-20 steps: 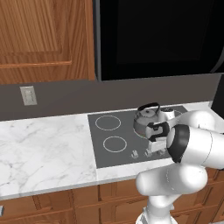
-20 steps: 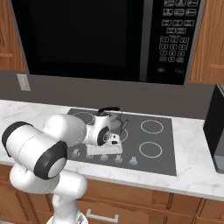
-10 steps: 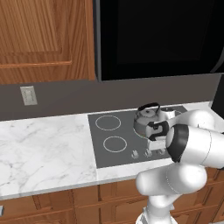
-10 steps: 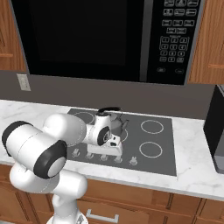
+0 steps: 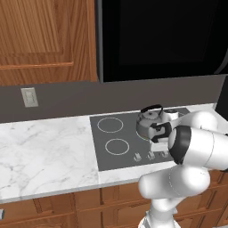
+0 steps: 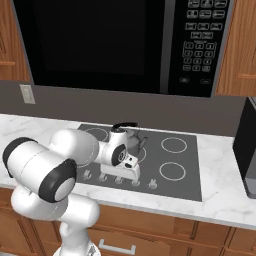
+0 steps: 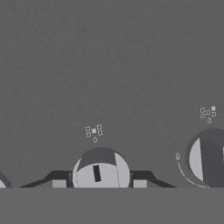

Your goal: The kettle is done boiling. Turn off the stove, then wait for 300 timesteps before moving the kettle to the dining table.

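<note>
Now the kettle (image 5: 149,121), squat, rounded grey metal w/ black arched handle, sits on the stove (image 6: 170,167), a flat dark glass cooktop, at approx the middle. Gripper (image 7: 99,183) clasps a round silver knob (image 7: 100,171), fingers either side.

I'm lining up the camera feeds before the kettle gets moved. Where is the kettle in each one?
Left base view: kettle right of centre, on the stove's centre burner, just behind the gripper.
Right base view: kettle at centre, partly hidden behind the wrist.
Hand view: no kettle; a knob sits between the fingertips.
Shared landmark: the stove's front knob row.
</note>
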Controlling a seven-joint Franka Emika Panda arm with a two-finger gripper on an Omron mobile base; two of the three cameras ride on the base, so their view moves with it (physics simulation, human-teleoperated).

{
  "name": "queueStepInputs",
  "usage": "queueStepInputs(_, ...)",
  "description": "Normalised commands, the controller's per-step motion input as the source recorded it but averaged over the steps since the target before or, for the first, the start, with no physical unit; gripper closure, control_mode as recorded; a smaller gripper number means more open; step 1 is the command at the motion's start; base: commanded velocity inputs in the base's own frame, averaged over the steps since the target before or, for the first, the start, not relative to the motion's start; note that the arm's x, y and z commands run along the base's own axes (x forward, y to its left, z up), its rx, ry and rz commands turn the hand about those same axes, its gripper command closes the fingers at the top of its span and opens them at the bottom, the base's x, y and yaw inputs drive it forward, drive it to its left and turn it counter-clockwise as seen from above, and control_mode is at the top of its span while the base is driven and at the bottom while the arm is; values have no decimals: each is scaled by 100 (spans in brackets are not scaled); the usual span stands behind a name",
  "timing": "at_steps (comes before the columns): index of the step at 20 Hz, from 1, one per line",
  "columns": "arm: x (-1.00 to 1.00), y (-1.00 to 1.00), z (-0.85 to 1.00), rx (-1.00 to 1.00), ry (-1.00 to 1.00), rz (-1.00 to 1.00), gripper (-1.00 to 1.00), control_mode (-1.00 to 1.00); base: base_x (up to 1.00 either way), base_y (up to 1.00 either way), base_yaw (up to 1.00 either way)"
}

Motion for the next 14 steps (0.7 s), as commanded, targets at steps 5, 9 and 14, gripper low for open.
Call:
queueStepInputs(5,-2,0,-6,0,1,-19,100,-100,0,0,0)
queueStepInputs(9,-7,4,-4,0,0,-17,-100,-100,0,0,0)
queueStepInputs(14,-7,0,0,0,0,-8,-100,-100,0,0,0)
